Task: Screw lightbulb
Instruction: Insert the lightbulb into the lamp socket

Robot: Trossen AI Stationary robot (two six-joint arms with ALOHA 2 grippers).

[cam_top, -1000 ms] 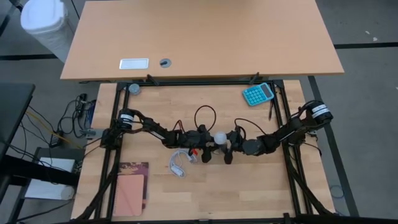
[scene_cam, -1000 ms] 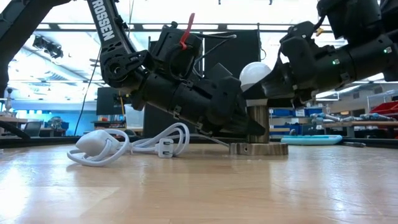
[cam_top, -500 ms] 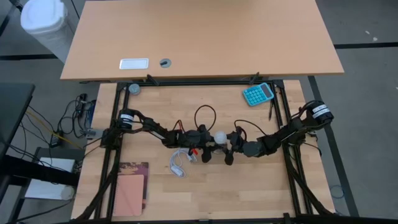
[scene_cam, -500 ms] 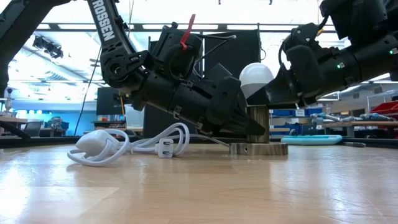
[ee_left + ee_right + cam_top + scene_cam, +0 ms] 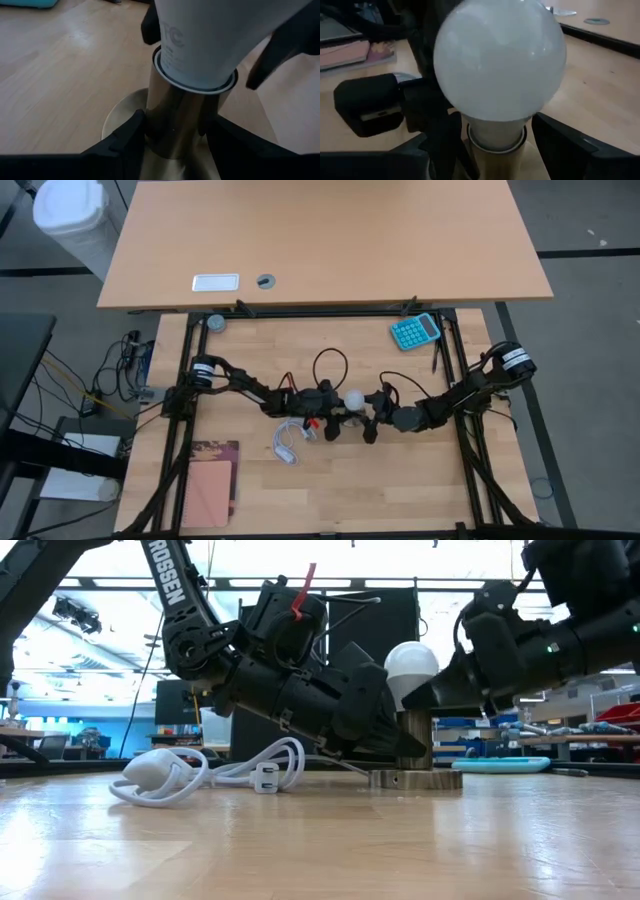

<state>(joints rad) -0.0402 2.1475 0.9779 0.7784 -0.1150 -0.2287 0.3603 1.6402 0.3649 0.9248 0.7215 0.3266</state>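
The white lightbulb (image 5: 354, 397) stands upright, its tapered base (image 5: 210, 55) sitting in the top of a brass-coloured socket (image 5: 415, 740). The socket's round foot (image 5: 415, 779) rests on the table's middle. My left gripper (image 5: 340, 414) reaches in from the table's left, slanting down, and is shut on the socket's stem. From the right, my right gripper (image 5: 368, 408) comes nearly level, its fingers on either side of the bulb just below the globe (image 5: 500, 60). My left gripper pinches the socket's upright stem (image 5: 175, 115) between its two fingers (image 5: 127, 135), just above the round foot. It comes from the table's left, slanting down. The socket stays upright with its foot on the table. My right gripper has its two fingers open on either side of the bulb's tapered base (image 5: 172, 50), not holding it, below the globe and above the socket's rim. It comes almost level from the table's right. The bulb stands upright in the socket.
A white cord with its plug (image 5: 287, 442) lies coiled on the table just near-left of the socket. A teal calculator (image 5: 414, 330) lies at the far right, a pink notebook (image 5: 210, 485) at the near left. A larger table (image 5: 330, 240) adjoins the far edge.
My right gripper's body has swung a little away from the bulb toward the table's right, so more of the globe shows in the low view. Bulb, socket and left gripper have stayed in place.
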